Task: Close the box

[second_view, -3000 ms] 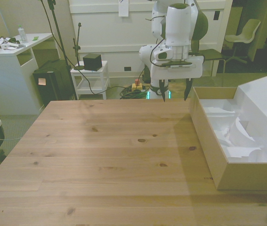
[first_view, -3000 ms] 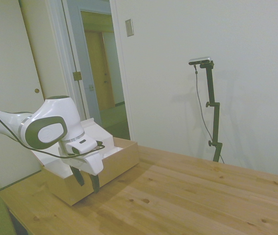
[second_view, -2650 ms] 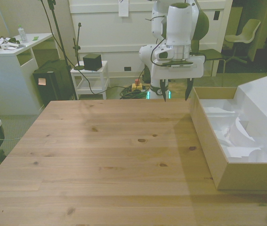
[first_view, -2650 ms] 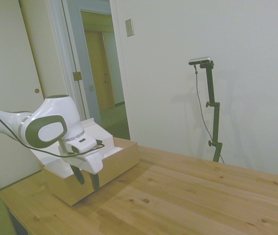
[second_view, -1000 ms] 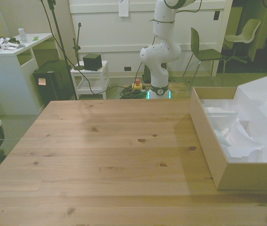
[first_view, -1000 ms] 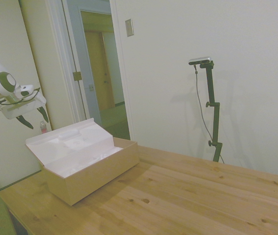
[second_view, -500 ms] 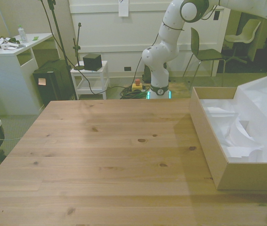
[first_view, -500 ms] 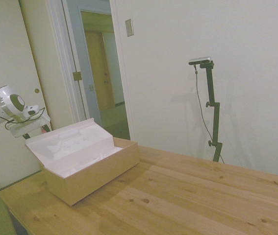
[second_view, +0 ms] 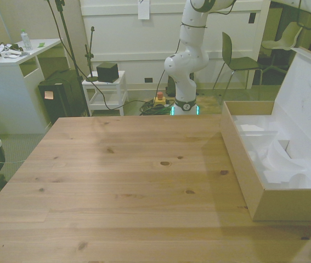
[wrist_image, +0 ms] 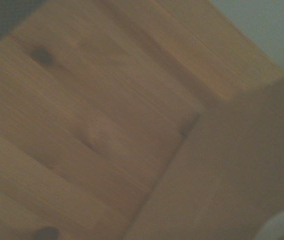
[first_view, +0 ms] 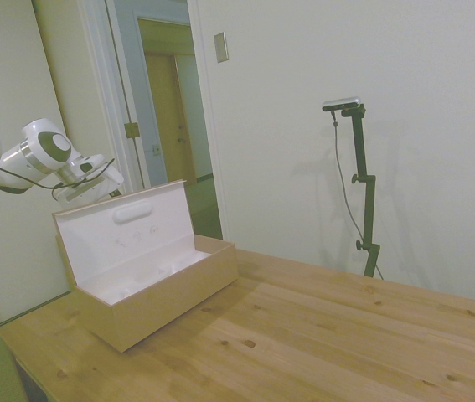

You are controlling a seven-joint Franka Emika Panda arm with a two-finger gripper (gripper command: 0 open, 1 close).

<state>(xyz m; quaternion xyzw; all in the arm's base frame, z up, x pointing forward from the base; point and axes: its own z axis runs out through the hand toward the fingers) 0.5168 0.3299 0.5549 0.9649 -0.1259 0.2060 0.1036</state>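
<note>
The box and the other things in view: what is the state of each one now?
box: open, resting on the table
lid: raised, standing nearly upright
hand: behind the lid's top edge; open
door: open onto a hallway
table: bare wood beside the box

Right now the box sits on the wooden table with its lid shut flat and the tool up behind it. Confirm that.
Not quite: the lid is not shut flat. The side view shows it standing nearly upright, its white lining facing the open box. The rest holds: the box sits on the wooden table, and the tool is up behind the lid's top edge.
</note>
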